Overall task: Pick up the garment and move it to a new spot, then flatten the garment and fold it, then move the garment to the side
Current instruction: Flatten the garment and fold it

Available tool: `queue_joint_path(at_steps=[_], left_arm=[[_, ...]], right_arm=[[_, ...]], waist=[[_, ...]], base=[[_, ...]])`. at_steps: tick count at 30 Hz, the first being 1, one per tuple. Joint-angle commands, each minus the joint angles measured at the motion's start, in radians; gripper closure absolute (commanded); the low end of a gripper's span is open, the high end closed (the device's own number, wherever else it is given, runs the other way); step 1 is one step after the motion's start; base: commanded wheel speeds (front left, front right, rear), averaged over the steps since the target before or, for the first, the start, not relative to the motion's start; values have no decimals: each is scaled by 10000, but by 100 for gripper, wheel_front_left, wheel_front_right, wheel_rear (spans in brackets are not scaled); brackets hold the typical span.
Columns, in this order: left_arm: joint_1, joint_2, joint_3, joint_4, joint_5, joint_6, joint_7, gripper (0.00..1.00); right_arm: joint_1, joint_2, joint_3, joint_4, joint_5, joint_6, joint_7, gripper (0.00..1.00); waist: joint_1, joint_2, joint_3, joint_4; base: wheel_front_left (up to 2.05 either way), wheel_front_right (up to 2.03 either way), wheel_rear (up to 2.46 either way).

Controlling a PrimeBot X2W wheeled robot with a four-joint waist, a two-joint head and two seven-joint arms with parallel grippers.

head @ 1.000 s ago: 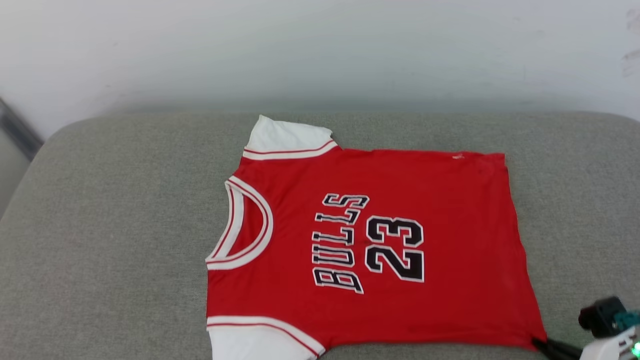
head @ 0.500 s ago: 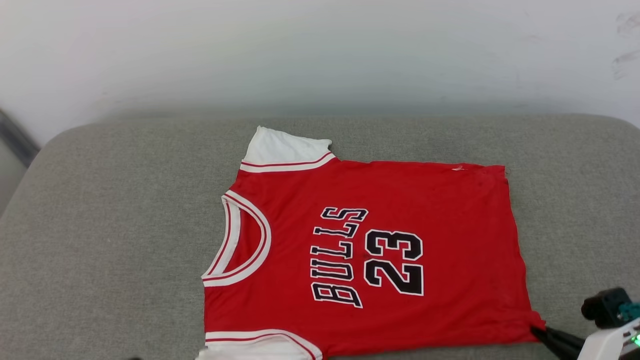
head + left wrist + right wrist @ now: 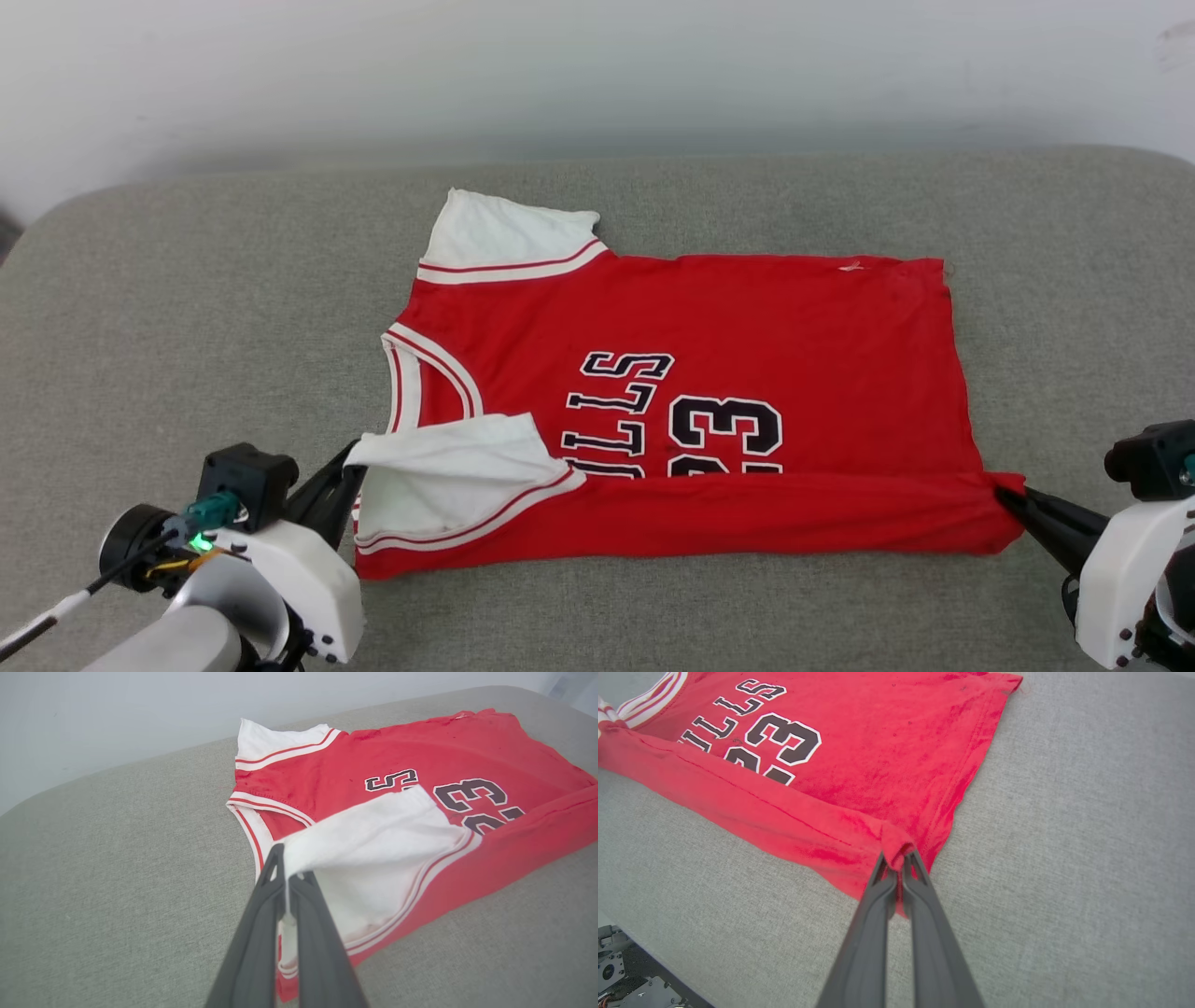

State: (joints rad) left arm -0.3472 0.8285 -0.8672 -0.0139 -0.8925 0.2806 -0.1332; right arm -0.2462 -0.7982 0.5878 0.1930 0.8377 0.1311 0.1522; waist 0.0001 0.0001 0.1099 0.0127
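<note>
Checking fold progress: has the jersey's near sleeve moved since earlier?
Yes. Pinched in the left pincer, the near sleeve has come up over part of the neckline, toward the unmoved far sleeve.

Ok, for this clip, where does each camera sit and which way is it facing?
Head view: on the head, looking forward and down at the garment on the grey cushion; left end effector at lower left, right end effector at lower right.
Left wrist view: on the left wrist, looking along its two dark fingers, shut on the white sleeve.
Right wrist view: on the right wrist, looking along its fingers, shut on the red hem corner.
Shared: both wrist views show the chest number.
</note>
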Motion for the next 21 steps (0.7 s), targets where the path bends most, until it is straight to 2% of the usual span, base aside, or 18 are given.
queue_joint_path(at_steps=[1,10,21], left_arm=[[-266,-125,36,156,78,-69,37,100],[-1454,-435,46,1279,349,-642,208,100],[-2848,-997,13,2881,660,-1270,252,100]], right_arm=[[-140,117,-140,-49,-55,-7,96,100],[-731,613,-749,4,-301,-7,635,100],[-1597,947,-779,438,-553,-7,818,100]], waist=[[-1,-1,252,-79],[-1,-1,1229,-251],[-1,-1,2308,-296]], base=[[0,0,0],[0,0,0],[0,0,0]])
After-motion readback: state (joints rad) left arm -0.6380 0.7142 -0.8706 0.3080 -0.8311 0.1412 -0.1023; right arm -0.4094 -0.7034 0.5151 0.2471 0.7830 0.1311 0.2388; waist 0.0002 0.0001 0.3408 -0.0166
